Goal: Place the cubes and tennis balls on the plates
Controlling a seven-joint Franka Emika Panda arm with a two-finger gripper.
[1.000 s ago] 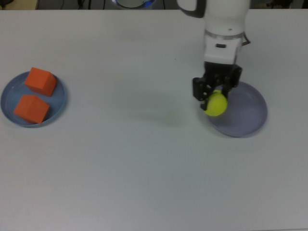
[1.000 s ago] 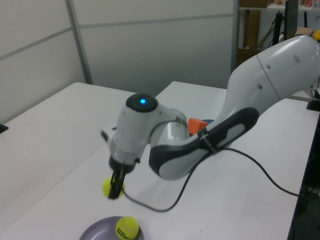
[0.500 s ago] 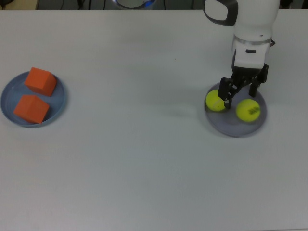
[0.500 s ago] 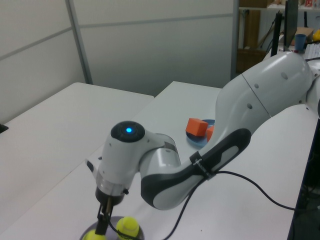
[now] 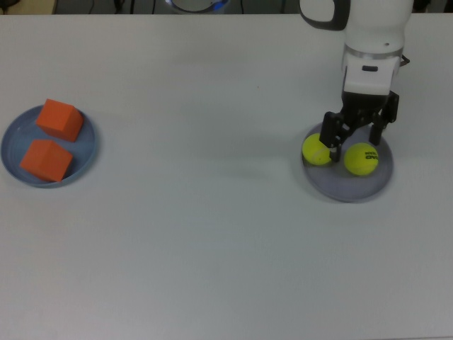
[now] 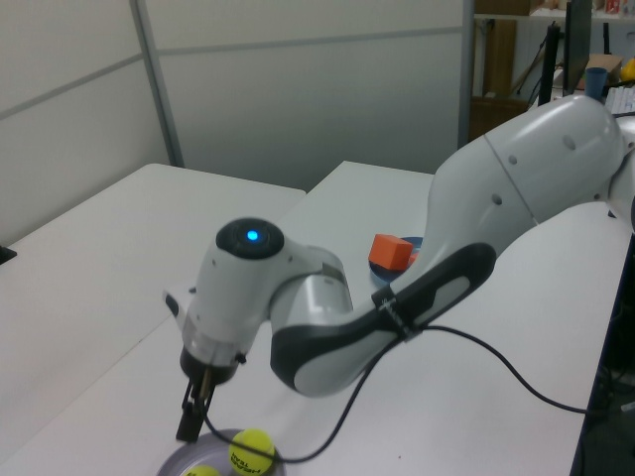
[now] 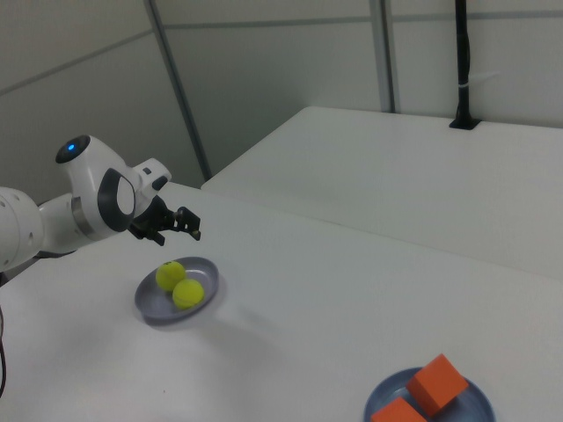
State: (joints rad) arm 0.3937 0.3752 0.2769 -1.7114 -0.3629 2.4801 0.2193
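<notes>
Two yellow-green tennis balls [image 5: 316, 149] [image 5: 362, 159] lie side by side on the lavender-grey plate [image 5: 347, 188] at the top view's right. The right view shows the same balls [image 7: 171, 275] [image 7: 187, 294] on this plate [image 7: 148, 303]. My gripper [image 5: 352, 136] hangs open just above them, its fingers spread and holding nothing. It appears lifted off the plate in the right view [image 7: 186, 224] and in the left view [image 6: 193, 416]. Two orange cubes [image 5: 60, 119] [image 5: 46, 160] rest on the light blue plate [image 5: 86, 147] at the top view's left.
The white table [image 5: 212, 234] stretches between the two plates. My arm's black cable [image 6: 476, 327] trails over the table in the left view. A second white table [image 7: 422, 176] stands behind in the right view.
A second ago my gripper carried a tennis ball at the lavender plate's edge. That ball now lies on the plate beside the other, and the open gripper has lifted slightly.
</notes>
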